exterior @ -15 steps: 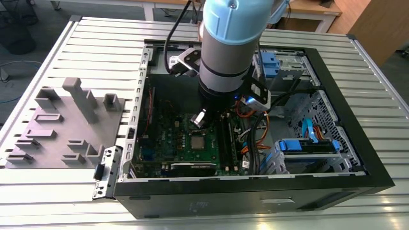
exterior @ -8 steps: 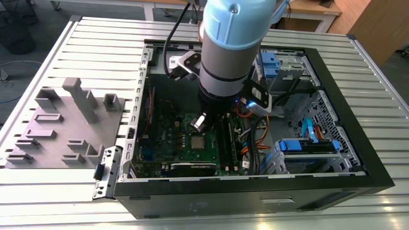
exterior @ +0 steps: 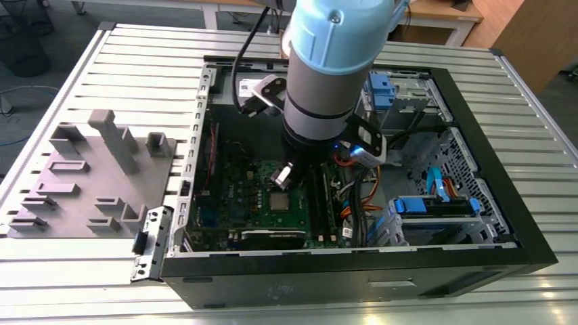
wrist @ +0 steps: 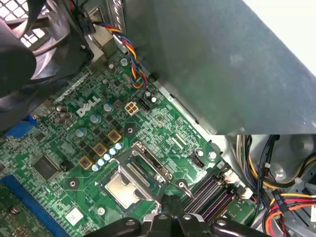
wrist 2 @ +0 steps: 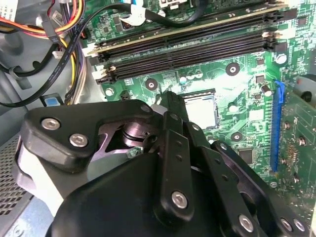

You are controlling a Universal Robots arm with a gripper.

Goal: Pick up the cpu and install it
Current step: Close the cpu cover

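The cpu (exterior: 281, 201) lies flat in its socket on the green motherboard (exterior: 237, 177) inside the open computer case; its silver top shows in both wrist views (wrist 2: 200, 111) (wrist: 121, 190). The silver socket frame (wrist: 144, 169) stands swung up beside it, off the chip. My gripper (exterior: 285, 177) hangs just above the board beside the socket, its dark fingertips (wrist 2: 168, 100) (wrist: 170, 202) drawn together with nothing between them. The gripper is apart from the cpu.
Black memory slots (wrist 2: 197, 47) run next to the socket, and a blue slot (wrist 2: 276, 126) lies on its other side. Coloured cable bundles (wrist: 289, 197) and blue drive brackets (exterior: 434, 206) crowd the case. A grey fixture with blocks (exterior: 91, 176) sits at the exterior view's left.
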